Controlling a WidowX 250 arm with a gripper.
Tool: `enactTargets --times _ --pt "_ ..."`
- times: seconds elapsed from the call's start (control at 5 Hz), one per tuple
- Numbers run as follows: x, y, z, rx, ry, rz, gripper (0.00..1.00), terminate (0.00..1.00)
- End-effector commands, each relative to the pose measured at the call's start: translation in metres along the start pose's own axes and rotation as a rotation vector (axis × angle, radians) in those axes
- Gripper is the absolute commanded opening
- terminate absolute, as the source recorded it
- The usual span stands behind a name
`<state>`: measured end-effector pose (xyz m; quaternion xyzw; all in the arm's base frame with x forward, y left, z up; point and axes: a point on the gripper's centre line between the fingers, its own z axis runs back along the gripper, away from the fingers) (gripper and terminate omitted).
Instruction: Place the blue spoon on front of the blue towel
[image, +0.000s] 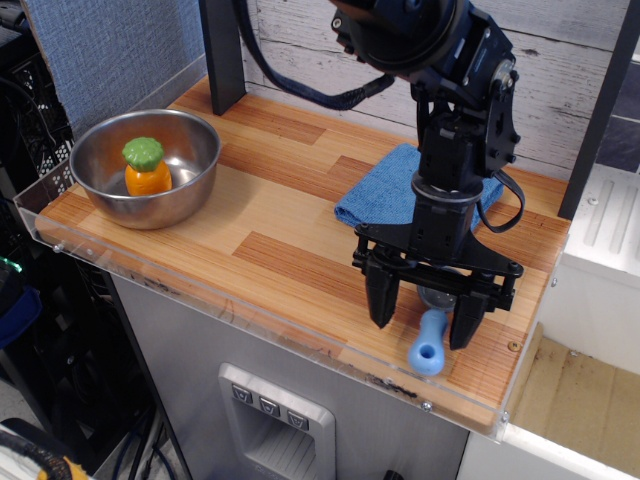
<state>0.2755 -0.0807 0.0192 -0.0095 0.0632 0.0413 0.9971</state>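
The blue spoon (429, 343) lies on the wooden counter near the front edge, light-blue handle toward me, its grey scoop partly hidden under the gripper. My gripper (422, 320) stands over it, open, fingers spread either side of the spoon and not holding it. The blue towel (385, 195) lies flat behind the gripper at the back right, partly hidden by the arm. The spoon rests in front of the towel.
A steel bowl (185, 182) at the left holds an orange and green toy carrot (146, 167). A clear plastic rim (240, 306) runs along the counter's front edge. A dark post (222, 50) stands at the back.
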Motion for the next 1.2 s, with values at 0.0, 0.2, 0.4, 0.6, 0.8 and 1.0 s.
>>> enactTargets --times 0.0,0.2,0.4,0.6,0.8,1.0 --pt "-0.007 0.003 0.060 -0.025 -0.164 -0.090 1.00 0.00" --pt "-0.009 0.017 0.083 -0.027 -0.247 -0.068 1.00 0.00" --pt "-0.002 0.034 0.093 -0.030 -0.259 -0.032 1.00 0.00" --pt "0.008 0.047 0.093 -0.040 -0.234 -0.025 1.00 0.00" --pt "0.017 0.056 0.093 -0.006 -0.204 -0.055 1.00 0.00" --pt "0.017 0.056 0.093 -0.006 -0.204 -0.055 1.00 1.00"
